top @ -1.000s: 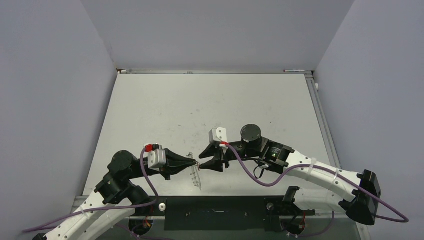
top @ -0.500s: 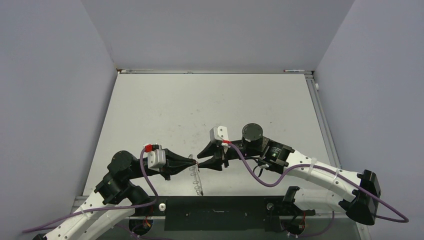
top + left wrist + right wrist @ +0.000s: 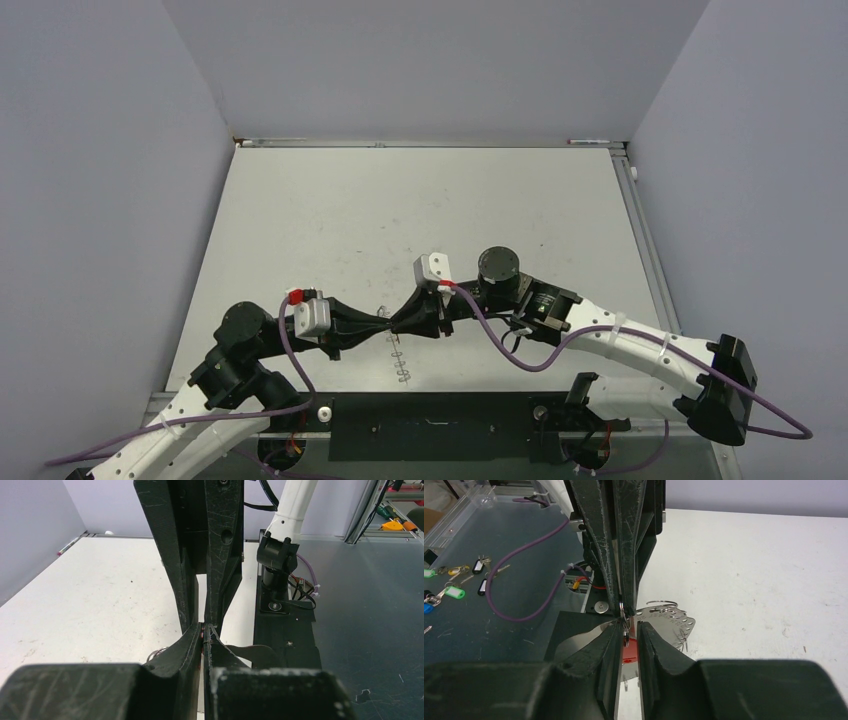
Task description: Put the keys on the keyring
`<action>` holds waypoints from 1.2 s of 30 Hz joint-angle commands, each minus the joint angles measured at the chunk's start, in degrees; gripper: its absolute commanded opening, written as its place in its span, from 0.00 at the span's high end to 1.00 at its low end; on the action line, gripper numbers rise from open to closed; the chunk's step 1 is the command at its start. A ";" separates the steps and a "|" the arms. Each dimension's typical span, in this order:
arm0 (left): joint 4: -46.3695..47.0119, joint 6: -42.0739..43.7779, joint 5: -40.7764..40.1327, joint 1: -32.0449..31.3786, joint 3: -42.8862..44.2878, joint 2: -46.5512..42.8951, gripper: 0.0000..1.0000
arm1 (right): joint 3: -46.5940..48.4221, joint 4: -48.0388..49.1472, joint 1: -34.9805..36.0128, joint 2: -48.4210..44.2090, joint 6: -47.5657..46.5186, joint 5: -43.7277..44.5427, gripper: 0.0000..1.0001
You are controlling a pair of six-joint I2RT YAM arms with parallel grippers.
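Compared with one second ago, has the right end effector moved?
Barely: the right end effector shifted only a touch leftward, judged against the black base plate, still at the left end effector.

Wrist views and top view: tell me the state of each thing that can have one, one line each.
left fingers: shut, pinching the keyring's edge.
right fingers: a narrow gap shows; whether they grip anything cannot be told.
key: red head sits in the right fingers' gap; whether it is clamped is unclear.
keyring: held at its edge by the left fingers.

Over the table, left pincer and right pincer tip to tip, silvery keyring at the tips.
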 commanded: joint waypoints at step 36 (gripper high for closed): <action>-1.22 2.00 -3.86 1.23 1.83 -0.95 0.59 | 41.71 -60.51 9.83 16.45 -21.29 31.30 0.95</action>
